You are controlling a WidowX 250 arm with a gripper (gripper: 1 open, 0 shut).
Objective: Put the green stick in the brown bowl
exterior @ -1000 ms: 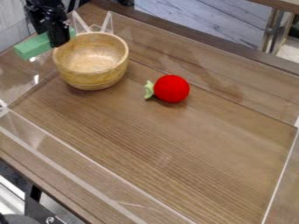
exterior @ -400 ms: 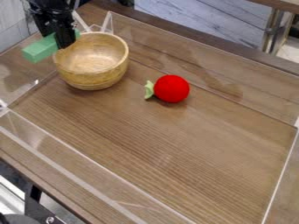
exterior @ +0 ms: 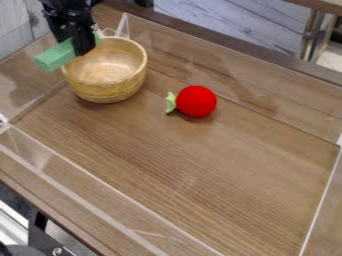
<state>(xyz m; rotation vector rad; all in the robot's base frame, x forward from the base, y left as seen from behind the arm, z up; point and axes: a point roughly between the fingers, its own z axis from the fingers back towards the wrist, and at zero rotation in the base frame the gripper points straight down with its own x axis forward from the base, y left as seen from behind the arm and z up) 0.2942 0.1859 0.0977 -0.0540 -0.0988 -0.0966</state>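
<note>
The green stick hangs in the air just left of the brown bowl, tilted, with one end over the bowl's back-left rim. My gripper comes straight down from the top left and is shut on the green stick's upper right end. The light wooden bowl stands at the table's back left and holds nothing that I can see.
A red strawberry-like ball with a small green leaf lies mid-table, to the right of the bowl. Clear plastic walls border the wooden tabletop on the left and front. A table leg stands at the back right.
My gripper has carried the green stick to the right, from beside the bowl's left side to its rim.
</note>
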